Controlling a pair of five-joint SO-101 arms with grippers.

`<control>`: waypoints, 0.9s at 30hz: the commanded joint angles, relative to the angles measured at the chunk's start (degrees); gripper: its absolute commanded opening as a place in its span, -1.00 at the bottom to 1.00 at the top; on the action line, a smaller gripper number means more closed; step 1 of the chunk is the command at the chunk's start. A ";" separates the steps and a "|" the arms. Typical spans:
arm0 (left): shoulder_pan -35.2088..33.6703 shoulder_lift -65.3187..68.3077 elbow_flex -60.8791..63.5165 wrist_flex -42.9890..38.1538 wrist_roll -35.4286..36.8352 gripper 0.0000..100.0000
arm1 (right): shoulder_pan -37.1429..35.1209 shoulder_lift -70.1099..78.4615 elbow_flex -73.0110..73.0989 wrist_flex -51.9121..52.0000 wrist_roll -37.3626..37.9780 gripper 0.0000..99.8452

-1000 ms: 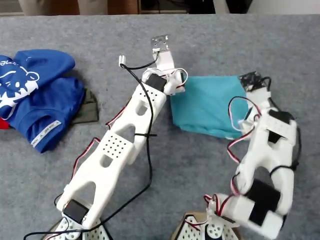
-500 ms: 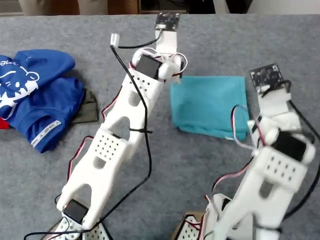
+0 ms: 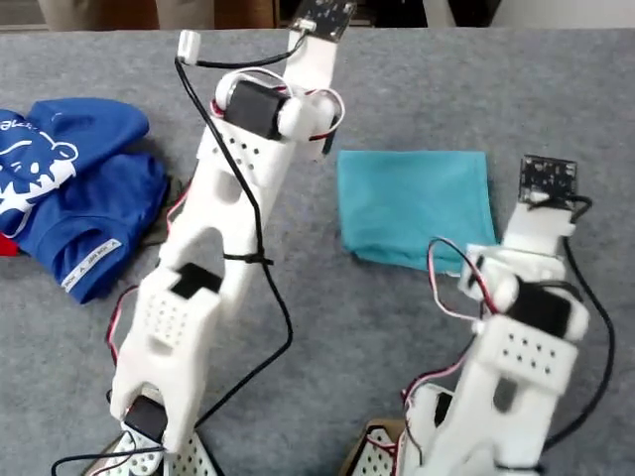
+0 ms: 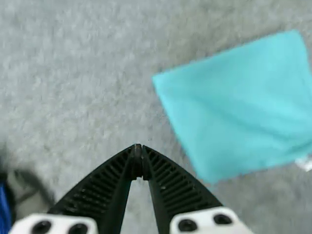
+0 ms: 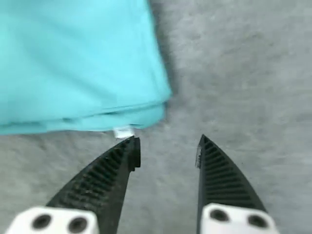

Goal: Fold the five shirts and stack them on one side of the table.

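Two arms stand at the lower edge of the high view on a grey tabletop (image 3: 585, 89). The left arm (image 3: 233, 208) runs up the centre-left of the frame to its top edge. The right arm (image 3: 521, 327) rises at lower right.

One folded teal shirt (image 3: 412, 203) lies flat at centre-right, between the two wrists. Its left edge sits just beside the left arm's wrist. Its right edge sits just beside the right arm's wrist board, and that arm covers its lower right corner. Bare tabletop lies at upper right, along the top band, and at lower centre between the arm bases.

One blue shirt (image 3: 79, 188) with white print lies at the left edge of the frame, well apart from the teal shirt. One olive cloth (image 3: 181, 213) protrudes from under its right side. One red sliver (image 3: 6, 246) shows at the frame edge below it.

From the left wrist view, the left claw (image 4: 138, 148) is clenched, tips together, grasping nothing. It is over bare tabletop near one corner of the teal shirt (image 4: 243, 102).

From the right wrist view, the right claw (image 5: 168, 141) is released, with bare tabletop in the gap. One fingertip is just beside the teal shirt's (image 5: 73, 58) layered fold edge and one small white tag (image 5: 123, 131).
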 commanded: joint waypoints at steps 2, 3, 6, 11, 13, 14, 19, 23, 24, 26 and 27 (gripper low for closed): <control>-1.85 -13.76 19.87 0.70 -0.53 -0.96 | -4.53 9.10 -3.30 -4.84 -7.65 -0.59; -2.37 -16.04 24.00 0.70 -0.53 -0.96 | -4.79 11.74 -4.88 -5.27 -8.70 -0.59; -5.36 -21.49 34.46 0.53 -0.53 -0.96 | -4.79 20.70 -10.15 -5.36 -11.34 -0.56; -11.52 -26.15 47.12 0.53 -1.05 -0.96 | -4.88 34.95 -17.01 -5.45 -18.02 -0.40; -13.71 -26.86 50.46 0.44 -3.34 -0.96 | -5.32 39.08 -19.65 -5.80 -18.02 -0.40; -14.68 -27.12 51.87 0.44 -4.31 -0.96 | -5.76 41.10 -21.32 -5.80 -18.02 -0.40; -18.20 -27.38 55.65 0.44 -5.71 -0.96 | -8.40 50.68 -29.32 -7.03 -18.02 -0.40; -18.99 -27.38 56.18 0.44 -5.71 -0.96 | -9.27 59.91 -34.15 -9.41 -17.85 -0.40; -18.99 -27.38 56.18 0.44 -5.71 -0.96 | -9.01 62.20 -35.12 -9.58 -17.85 -0.40; -18.99 -27.38 56.18 0.44 -5.71 -0.96 | -8.75 66.07 -36.70 -9.49 -17.85 -0.40; -18.99 -27.38 56.18 0.44 -5.71 -0.96 | -8.75 67.74 -37.23 -9.49 -17.76 -0.40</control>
